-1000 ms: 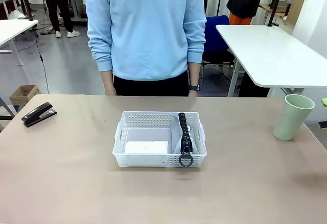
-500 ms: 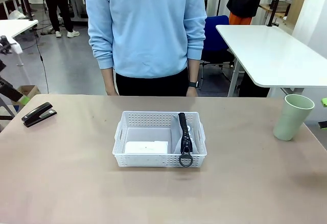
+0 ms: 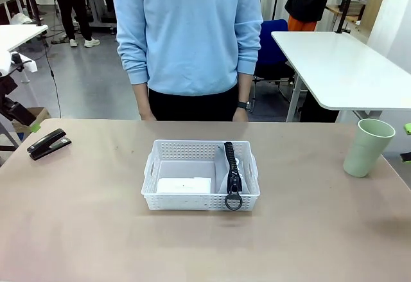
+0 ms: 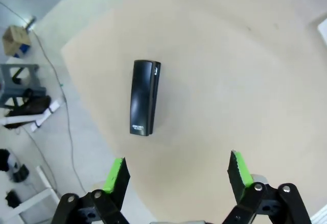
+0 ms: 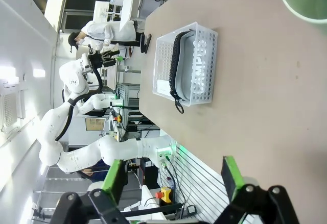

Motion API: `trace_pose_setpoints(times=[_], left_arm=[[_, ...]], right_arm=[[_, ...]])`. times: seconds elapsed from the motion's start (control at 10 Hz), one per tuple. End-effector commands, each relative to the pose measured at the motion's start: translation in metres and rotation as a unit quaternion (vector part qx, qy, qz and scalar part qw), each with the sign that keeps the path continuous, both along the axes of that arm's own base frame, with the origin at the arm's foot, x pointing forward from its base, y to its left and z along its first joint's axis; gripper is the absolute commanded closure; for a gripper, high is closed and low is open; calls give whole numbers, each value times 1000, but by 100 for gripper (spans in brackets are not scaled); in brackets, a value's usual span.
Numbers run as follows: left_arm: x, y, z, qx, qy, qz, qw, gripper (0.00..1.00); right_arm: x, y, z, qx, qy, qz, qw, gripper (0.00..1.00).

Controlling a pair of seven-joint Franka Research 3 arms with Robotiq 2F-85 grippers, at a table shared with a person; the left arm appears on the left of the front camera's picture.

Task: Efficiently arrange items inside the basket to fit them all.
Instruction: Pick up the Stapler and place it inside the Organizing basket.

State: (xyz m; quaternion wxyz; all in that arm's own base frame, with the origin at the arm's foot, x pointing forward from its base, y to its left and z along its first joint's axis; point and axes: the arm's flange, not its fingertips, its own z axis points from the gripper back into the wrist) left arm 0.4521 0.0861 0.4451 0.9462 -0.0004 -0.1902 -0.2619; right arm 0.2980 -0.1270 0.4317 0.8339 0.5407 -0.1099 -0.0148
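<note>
**Desk:** Where is the stapler, and how would you take it?

**Operator:** It's at the far left of the table, well apart from the basket. My left gripper hangs near it and looks down on it, with its jaws spread wide and holding nothing. I judge the stapler stiff and fairly heavy, with a glossy top that may slip. I'd pinch across its narrow sides near the middle.

**Desk:** And the rest?

**Operator:** The pouch and box lie in the basket. The pouch is at the right with its ring pull over the near rim, and it looks soft. The cup stands at the far right and is probably light. My right gripper is also spread and empty.

**Desk:** Anything unclear?

**Operator:** The cup is cut off in my right wrist view, the pouch hides the basket floor beneath it, and the stapler's print is too small to read.
</note>
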Motion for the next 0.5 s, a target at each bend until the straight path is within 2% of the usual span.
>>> trace_pose_setpoints(times=[0.0, 0.1, 0.2, 0.4], left_arm=[[-16, 0, -1, 20, -4, -16, 1000, 0], [0, 0, 0, 0, 0, 0, 1000, 0], [16, 3, -10, -5, 25, 45, 999, 0], [42, -7, -31, 16, 38, 91, 995, 0]], right_arm=[[1, 0, 2, 11, -13, -1, 1000, 0], [1, 0, 2, 11, -13, -1, 1000, 0], [1, 0, 2, 11, -13, -1, 1000, 0], [1, 0, 2, 11, -13, -1, 1000, 0]])
